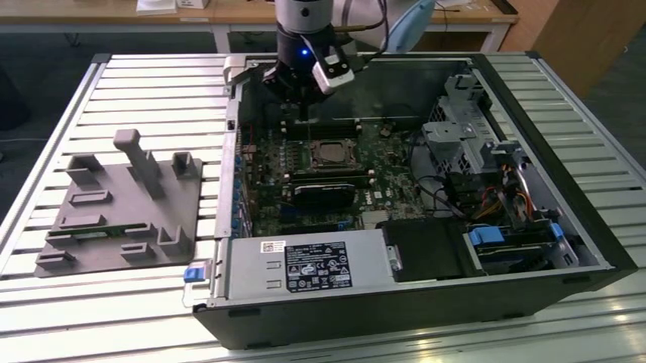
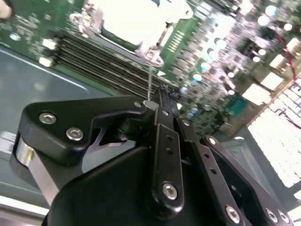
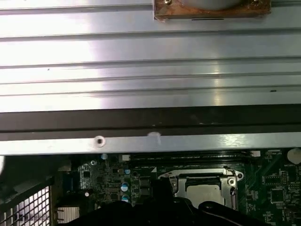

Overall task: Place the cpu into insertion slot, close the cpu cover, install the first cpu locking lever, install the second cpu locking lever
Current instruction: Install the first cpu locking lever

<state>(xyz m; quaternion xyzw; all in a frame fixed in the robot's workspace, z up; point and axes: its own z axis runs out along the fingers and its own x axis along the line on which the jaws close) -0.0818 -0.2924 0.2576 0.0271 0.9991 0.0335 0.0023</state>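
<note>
While jaws hang closed, insertion slot [image 1: 328,153] near, case wall [image 1: 232,106] close beside.

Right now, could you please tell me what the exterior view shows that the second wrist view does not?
Exterior view, not the wrist one: the power supply, the drive cage, and the grey fixture beside the case, toward the exterior view's left. Second wrist view, not the exterior: a thin silvery rod standing between the socket and the gripper. Both: the gripper poised near the socket on the green board.
</note>
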